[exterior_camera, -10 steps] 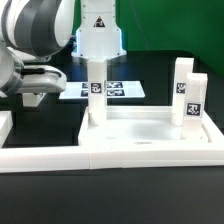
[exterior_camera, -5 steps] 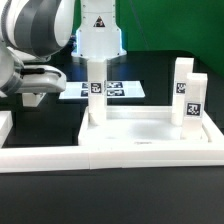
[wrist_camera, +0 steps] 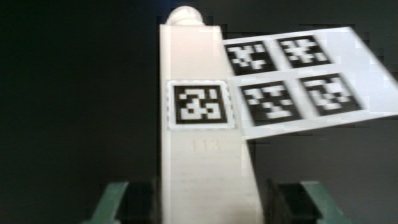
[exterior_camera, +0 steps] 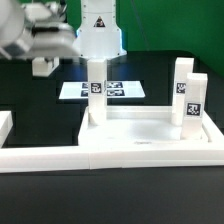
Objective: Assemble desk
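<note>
Leg block [wrist_camera: 199, 150] clamped between the fingers [wrist_camera: 121, 203], held high at the exterior view's left; 3 more leg blocks [exterior_camera: 95, 95] stand upright in the tabletop [exterior_camera: 140, 115], marker board [exterior_camera: 120, 90] beyond

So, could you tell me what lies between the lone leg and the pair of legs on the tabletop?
Nothing: the exterior view shows only bare tabletop between the lone leg and the pair.

Black tabletop [exterior_camera: 40, 190] — the marker board [exterior_camera: 70, 92] lies flat on the far side, the desk tray [exterior_camera: 140, 127] sits nearer, and a long white rail [exterior_camera: 60, 158] runs along the tray's near edge.
</note>
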`<action>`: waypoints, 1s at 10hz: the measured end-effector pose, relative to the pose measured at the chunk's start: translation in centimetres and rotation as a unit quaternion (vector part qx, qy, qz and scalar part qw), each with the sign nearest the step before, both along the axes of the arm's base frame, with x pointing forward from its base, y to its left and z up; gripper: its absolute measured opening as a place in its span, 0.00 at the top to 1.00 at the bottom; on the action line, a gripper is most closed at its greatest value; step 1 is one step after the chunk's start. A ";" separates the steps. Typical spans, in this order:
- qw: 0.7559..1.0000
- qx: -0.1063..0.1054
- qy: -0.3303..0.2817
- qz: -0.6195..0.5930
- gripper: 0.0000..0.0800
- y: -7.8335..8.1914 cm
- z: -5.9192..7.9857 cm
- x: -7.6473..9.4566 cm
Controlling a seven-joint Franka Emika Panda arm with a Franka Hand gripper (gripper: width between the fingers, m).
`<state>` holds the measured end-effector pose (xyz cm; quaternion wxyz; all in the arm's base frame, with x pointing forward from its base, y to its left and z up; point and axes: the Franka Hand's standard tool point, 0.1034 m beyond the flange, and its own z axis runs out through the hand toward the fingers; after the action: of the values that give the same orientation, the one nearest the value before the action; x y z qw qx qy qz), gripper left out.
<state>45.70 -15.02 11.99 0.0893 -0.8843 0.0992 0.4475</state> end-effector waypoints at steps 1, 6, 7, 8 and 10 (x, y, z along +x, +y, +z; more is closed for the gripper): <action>1.000 0.000 -0.009 0.006 0.65 -0.1 1.4 0.3; 0.981 -0.036 -0.188 0.031 0.66 -0.5 2.5 3.8; 0.975 -0.038 -0.215 0.037 0.67 -0.3 4.3 6.0; 0.961 -0.048 -0.267 0.048 0.68 -0.5 6.1 8.7; 0.942 -0.067 -0.326 0.048 0.70 -1.0 6.4 9.4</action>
<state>55.09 -15.98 18.35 0.0361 -0.9894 0.0517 0.1311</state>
